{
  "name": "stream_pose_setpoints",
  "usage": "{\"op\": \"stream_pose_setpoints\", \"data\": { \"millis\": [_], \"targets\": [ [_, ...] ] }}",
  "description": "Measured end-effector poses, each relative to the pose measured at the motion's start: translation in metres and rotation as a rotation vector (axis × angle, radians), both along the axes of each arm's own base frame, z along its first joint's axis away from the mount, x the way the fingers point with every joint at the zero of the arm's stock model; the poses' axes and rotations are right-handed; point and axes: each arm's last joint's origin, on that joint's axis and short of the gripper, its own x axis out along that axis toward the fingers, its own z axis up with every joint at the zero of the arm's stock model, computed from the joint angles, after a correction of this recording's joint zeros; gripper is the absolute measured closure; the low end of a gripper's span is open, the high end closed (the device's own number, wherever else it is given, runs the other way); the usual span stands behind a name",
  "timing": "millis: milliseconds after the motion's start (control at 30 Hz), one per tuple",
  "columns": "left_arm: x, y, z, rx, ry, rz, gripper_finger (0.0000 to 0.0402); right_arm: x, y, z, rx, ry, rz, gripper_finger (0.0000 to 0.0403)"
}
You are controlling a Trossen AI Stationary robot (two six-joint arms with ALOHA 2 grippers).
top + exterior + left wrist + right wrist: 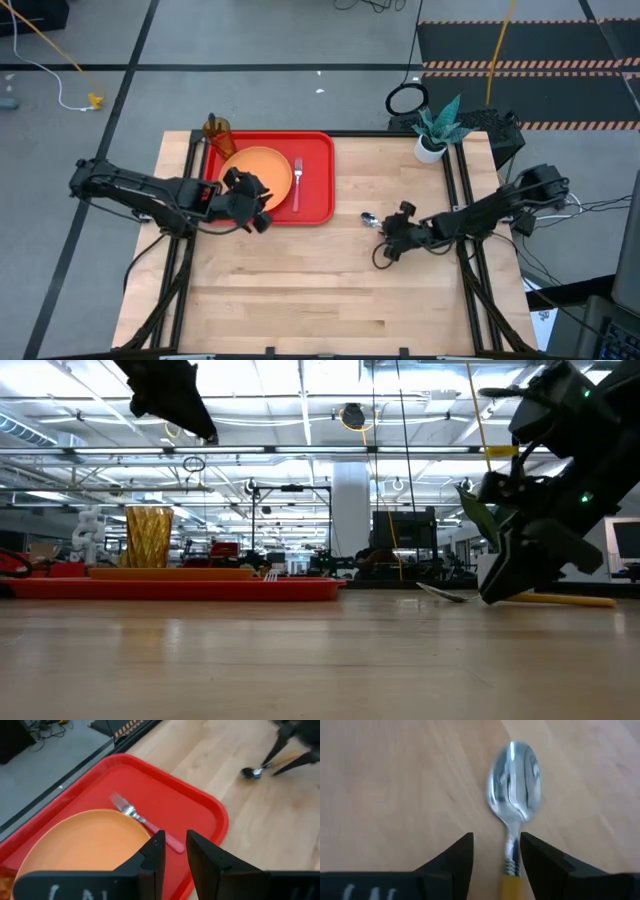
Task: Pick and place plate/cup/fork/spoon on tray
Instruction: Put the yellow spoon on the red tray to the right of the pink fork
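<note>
Both arms (140, 190) are matte black, jointed; the left gripper (172, 855) has angular, wedge-shaped black fingers (152, 857); white markings below.

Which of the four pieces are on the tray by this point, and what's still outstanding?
Done: the plate, fork and cup sit on the tray. In hand: the right gripper, fingers open, straddles the spoon lying on the table. Left: closing, lifting and placing it. The left gripper hangs over the plate.
</note>
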Motion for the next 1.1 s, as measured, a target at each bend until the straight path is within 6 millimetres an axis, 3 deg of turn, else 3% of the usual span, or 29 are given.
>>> {"op": "stream_pose_setpoints", "data": {
  "millis": [500,900,1100],
  "targets": [
    [-0.004,-0.012,0.002,0.002,-0.001,-0.062,0.0321,0.004,0.001,-0.008,0.102,-0.037,-0.147,0.0392],
    [-0.004,-0.012,0.002,0.016,0.009,-0.076,0.0321,0.01,0.003,-0.004,0.145,-0.07,-0.206,0.0376],
    [-0.004,-0.012,0.002,0.022,0.013,-0.08,0.0321,0.01,0.002,-0.004,0.188,-0.076,-0.247,0.0313]
  ]
}}
